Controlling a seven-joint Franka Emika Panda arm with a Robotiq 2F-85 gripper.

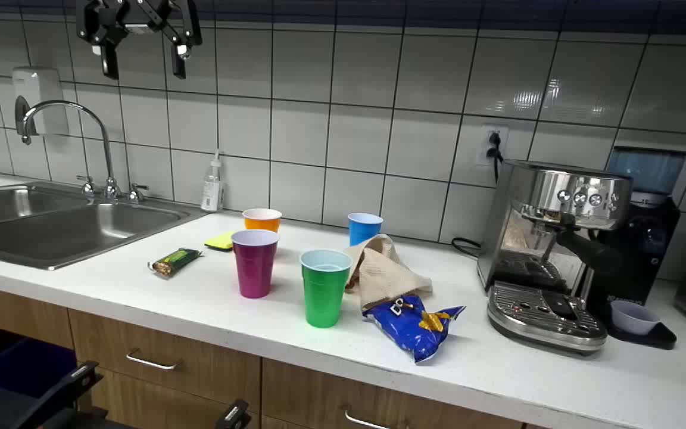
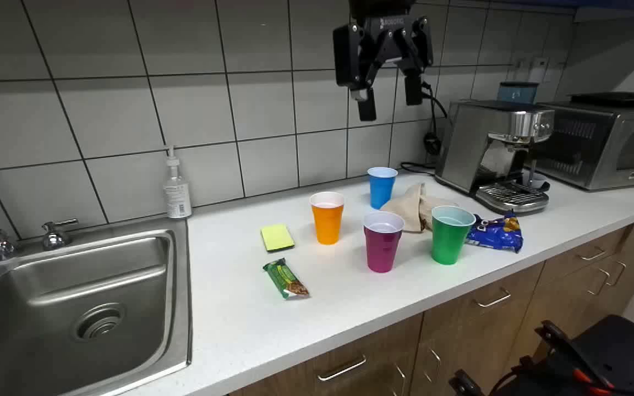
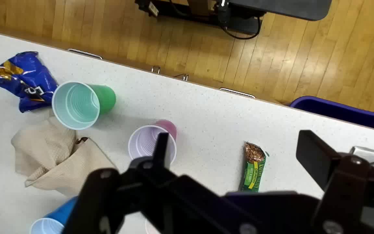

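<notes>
- Pincer [image 2: 390,107] hangs high over the white counter [image 2: 240,330], jaws wide apart.
- Green-wrapped snack bar [image 3: 254,170] lies well below pincer, between the jaws in wrist view.
- Purple cup [image 2: 382,247]: upright, also well below pincer.
- Green cup [image 1: 324,295], blue chip bag [image 1: 414,328]: I see both farther from pincer, beyond the purple cup.

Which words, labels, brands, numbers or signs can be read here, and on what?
"CRUNCHY": snack bar, wrist view.
"NATURE VALLEY": same wrapper, small but legible.
"DO": blue snack bag; any further letters do not show.
"ROBOTIQ": black housing above the jaws.
Too small or blurred: label on the pump bottle, badge on the microwave, marking on the coffee grinder.
</notes>
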